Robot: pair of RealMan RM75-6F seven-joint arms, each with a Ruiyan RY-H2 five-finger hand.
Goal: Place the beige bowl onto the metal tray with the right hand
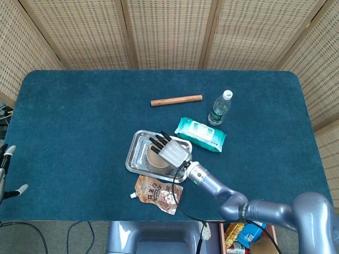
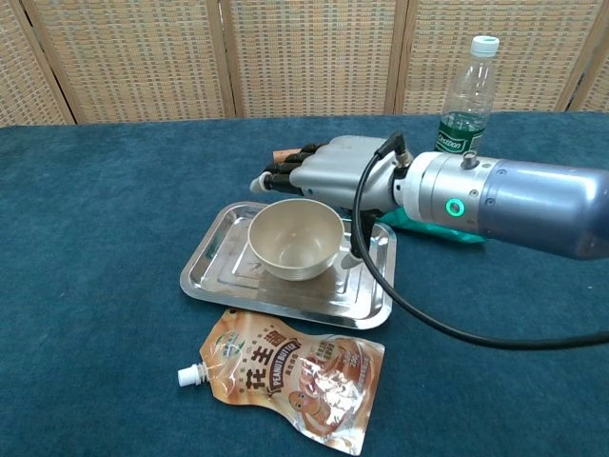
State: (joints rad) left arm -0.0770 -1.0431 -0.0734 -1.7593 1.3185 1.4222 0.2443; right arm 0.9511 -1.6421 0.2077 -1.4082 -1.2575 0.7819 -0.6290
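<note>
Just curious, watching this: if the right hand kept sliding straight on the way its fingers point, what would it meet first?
Probably nothing close. The right hand points over the beige bowl toward the metal tray's far-left edge; beyond that only bare blue table shows, though its height is unclear.

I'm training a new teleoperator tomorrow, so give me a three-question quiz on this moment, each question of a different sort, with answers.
1. True or false: the bowl sits upright on the tray.
2. Multiple choice: what lies nearest the tray's front edge? A) water bottle B) peanut butter pouch C) wooden stick
3. Fill in: the right hand is spread above and behind the bowl, holding ____.

Key
1. True.
2. B, the peanut butter pouch; the water bottle and wooden stick lie beyond the tray.
3. Nothing; its fingers are apart and the bowl stands free.
</note>
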